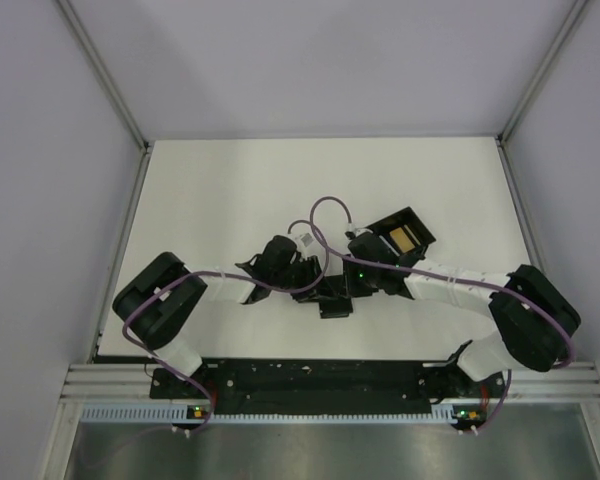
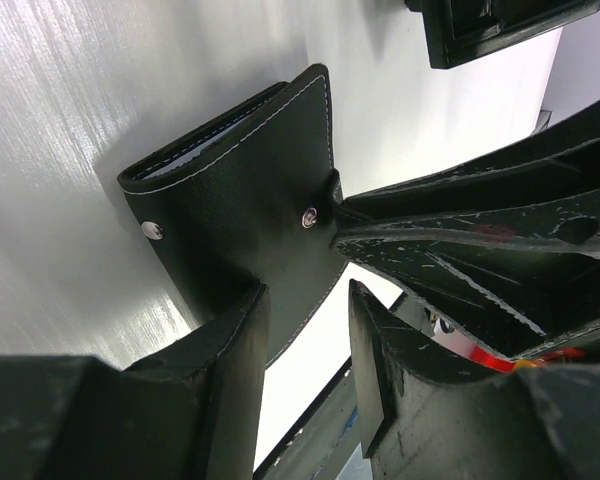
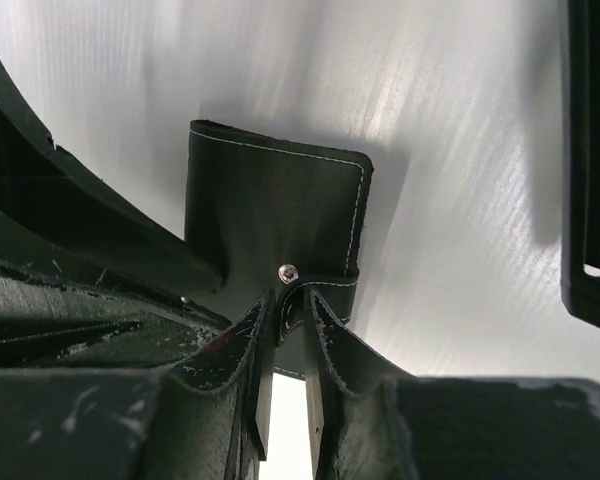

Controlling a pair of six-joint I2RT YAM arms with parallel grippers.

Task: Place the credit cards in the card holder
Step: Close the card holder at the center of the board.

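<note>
The card holder (image 1: pixel 335 303) is a small black leather case with white stitching and metal snaps, held off the white table between the two grippers. In the right wrist view my right gripper (image 3: pixel 295 305) is shut on the holder's strap just below a snap; the holder (image 3: pixel 270 210) stands beyond it. In the left wrist view my left gripper (image 2: pixel 305 330) is open, its jaws either side of the holder's lower edge (image 2: pixel 240 200), with the right gripper (image 2: pixel 338 205) pinching from the right. A pale edge shows inside the holder's slot. No loose credit cards are in view.
An open black box (image 1: pixel 400 238) with a gold patch inside lies just behind the right wrist; it also shows in the left wrist view (image 2: pixel 490 25) and the right wrist view (image 3: pixel 592 200). Grey walls bound the white table (image 1: pixel 230 190).
</note>
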